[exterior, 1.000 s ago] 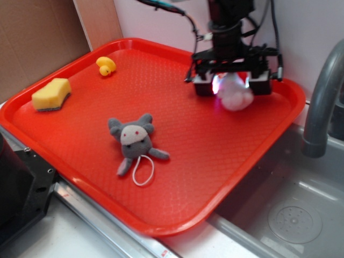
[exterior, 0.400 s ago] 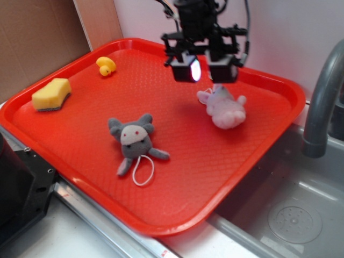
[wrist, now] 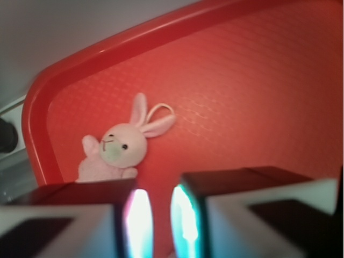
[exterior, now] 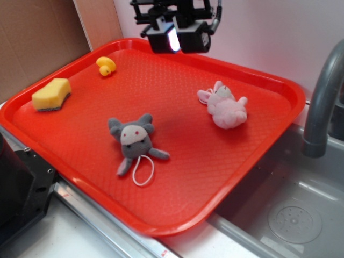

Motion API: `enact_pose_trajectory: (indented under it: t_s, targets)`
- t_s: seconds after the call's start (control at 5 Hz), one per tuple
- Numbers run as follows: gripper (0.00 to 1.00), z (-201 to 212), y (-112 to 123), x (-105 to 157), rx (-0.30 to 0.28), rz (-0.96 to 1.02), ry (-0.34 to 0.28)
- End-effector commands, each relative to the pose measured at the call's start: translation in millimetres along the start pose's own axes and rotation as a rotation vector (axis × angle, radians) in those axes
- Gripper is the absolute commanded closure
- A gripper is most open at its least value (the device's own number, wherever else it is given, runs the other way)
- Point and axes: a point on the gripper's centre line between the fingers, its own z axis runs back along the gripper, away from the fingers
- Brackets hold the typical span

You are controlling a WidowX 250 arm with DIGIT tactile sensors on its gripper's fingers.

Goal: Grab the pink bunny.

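The pink bunny [exterior: 226, 106] lies on its back on the right part of the red tray [exterior: 161, 230], ears toward the back wall. In the wrist view the pink bunny [wrist: 121, 148] shows its whitish face near the tray's curved corner [wrist: 37, 107]. My gripper [exterior: 176, 40] hangs high over the tray's back edge, well up and to the left of the bunny and apart from it. Its lit fingers stand almost together, with only a narrow slit and nothing between them. Through that slit of the gripper [wrist: 161, 215] in the wrist view only red tray shows.
A grey plush animal [exterior: 134, 141] with a white loop lies mid-tray. A yellow sponge [exterior: 51, 94] and a yellow duck [exterior: 106, 66] sit at the left. A sink [exterior: 290, 215] with a grey faucet [exterior: 322, 102] lies to the right; cardboard [exterior: 37, 37] stands at the back left.
The gripper stood wide over the bunny a second ago. It has since risen and moved left toward the back edge, its fingers drawing together empty. The bunny stays on the tray, slightly shifted.
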Motion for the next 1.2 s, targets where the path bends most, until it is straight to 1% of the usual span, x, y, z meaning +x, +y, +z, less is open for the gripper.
enact_pose_trajectory:
  t_s: [0.0,0.2,0.4,0.6,0.8,1.0]
  targets:
    - [0.00,20.3,-0.8,13.1,-0.030,0.012,-0.060]
    - [0.00,-12.5,-16.7,-18.6,-0.013,0.071,-0.051]
    - [0.00,-26.1,-26.1,-32.2,-0.013,0.159,-0.040]
    - [0.00,-50.1,-32.0,-17.9,0.027,0.211,-0.031]
    - [0.00,-64.3,-38.4,8.5,0.068,0.151,-0.048]
    - [0.00,-67.5,-41.2,31.1,0.067,0.143,-0.061]
